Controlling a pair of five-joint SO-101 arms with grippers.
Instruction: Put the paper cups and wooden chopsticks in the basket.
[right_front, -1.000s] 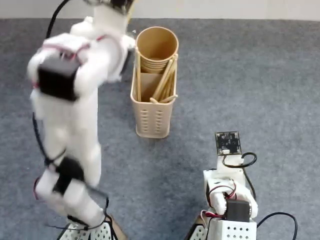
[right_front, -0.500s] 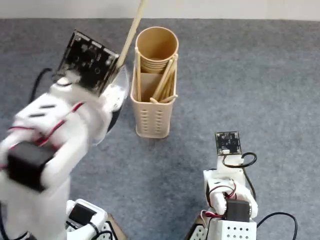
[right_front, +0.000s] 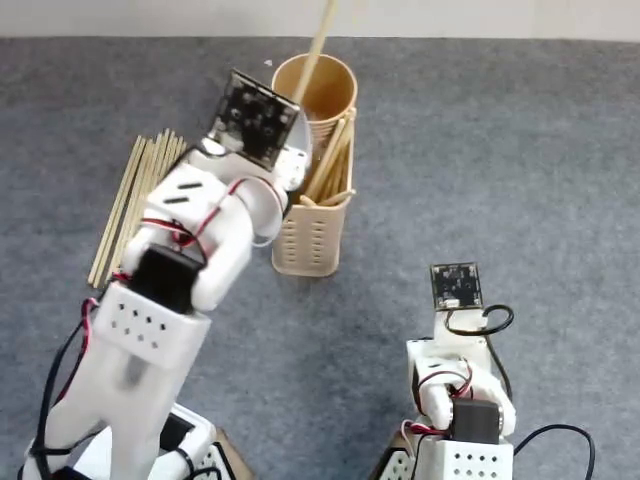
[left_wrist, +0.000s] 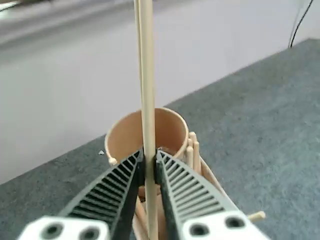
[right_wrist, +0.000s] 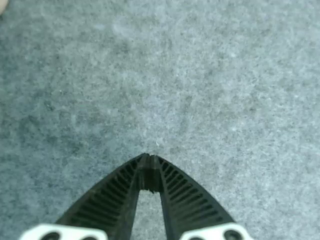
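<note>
My left gripper (left_wrist: 148, 159) is shut on a wooden chopstick (left_wrist: 145, 85) that stands nearly upright over the stacked paper cups (left_wrist: 145, 135). From above, the same chopstick (right_front: 318, 45) slants across the paper cups (right_front: 322, 95), which sit in the far end of the beige basket (right_front: 308, 245). Several chopsticks (right_front: 335, 165) lean inside the basket beside the cups. A bundle of loose chopsticks (right_front: 130, 200) lies on the carpet left of the arm. My right gripper (right_wrist: 148, 172) is shut with nothing in it, low over bare carpet at the front right.
Grey carpet covers the table. The right arm (right_front: 460, 390) is folded at its base at the front right. A pale wall edge runs along the back.
The left arm has swung right with the chopstick, from beside the basket to over the cups. The loose bundle on the carpet has come into sight. The right arm has not moved.
</note>
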